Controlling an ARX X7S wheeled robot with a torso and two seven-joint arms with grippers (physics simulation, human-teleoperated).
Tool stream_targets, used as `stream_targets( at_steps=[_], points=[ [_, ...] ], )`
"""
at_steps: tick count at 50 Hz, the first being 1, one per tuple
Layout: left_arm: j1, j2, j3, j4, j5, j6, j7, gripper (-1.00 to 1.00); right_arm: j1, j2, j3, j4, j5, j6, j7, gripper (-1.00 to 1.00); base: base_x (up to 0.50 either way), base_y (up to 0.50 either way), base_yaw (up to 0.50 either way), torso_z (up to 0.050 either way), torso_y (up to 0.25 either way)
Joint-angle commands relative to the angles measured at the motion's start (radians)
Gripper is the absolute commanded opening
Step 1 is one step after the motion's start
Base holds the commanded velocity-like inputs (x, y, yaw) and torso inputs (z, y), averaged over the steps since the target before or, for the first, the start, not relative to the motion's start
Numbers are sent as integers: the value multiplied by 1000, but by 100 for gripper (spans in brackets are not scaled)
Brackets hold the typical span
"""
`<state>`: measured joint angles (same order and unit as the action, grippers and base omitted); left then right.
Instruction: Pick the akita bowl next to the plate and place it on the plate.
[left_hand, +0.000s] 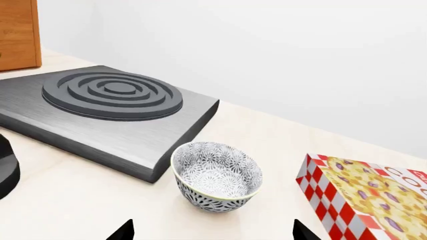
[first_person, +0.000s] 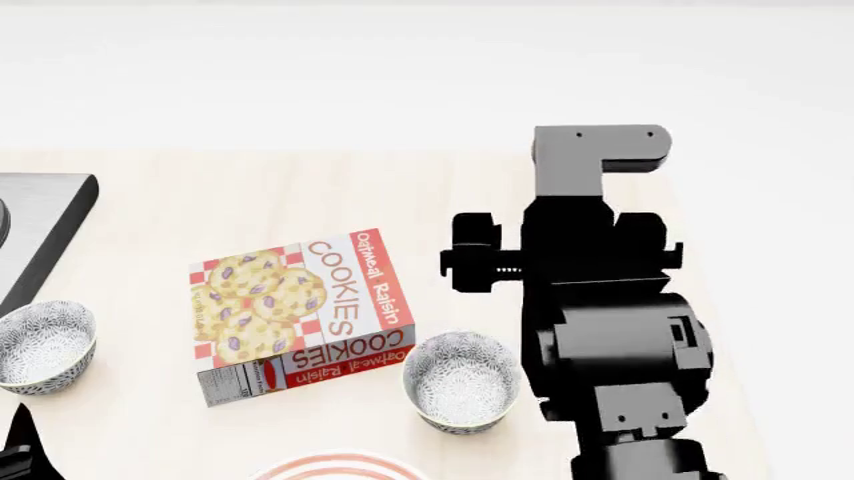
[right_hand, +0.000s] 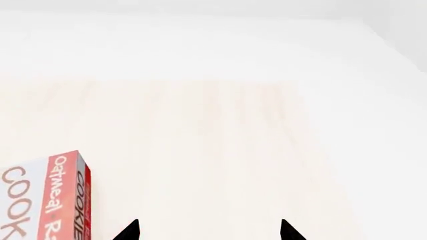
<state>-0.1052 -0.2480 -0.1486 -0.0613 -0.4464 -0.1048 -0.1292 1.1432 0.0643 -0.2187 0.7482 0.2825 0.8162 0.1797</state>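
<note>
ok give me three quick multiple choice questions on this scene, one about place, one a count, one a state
1. The cookie box lies:
A. between the two bowls
B. on the stove
C. on the plate

2. Patterned bowls in the head view:
A. one
B. two
C. three

3. The bowl nearest the plate is:
A. upside down
B. upright, empty
C. held by a tool

Answers: 1 A, the other bowl is on its far side; 2 B, only those two show; 3 B, its open inside faces up and nothing grips it.
</note>
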Motion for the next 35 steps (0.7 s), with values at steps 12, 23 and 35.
stream_targets(
  at_steps=[12,23,35],
  points=[
    [6,-7,5,11,-11,-3,-7,100,208,-61,0,560,-5,-81,-112,100,0,0,0,0,0],
    [2,-7,10,-5,-10,9,-5,100,188,-63,26,560,3,-51,-126,100,0,0,0,0,0],
    [0,-9,11,-9,-15,11,-8,100,172,-64,8,560,17,-43,-115,100,0,0,0,0,0]
  ],
)
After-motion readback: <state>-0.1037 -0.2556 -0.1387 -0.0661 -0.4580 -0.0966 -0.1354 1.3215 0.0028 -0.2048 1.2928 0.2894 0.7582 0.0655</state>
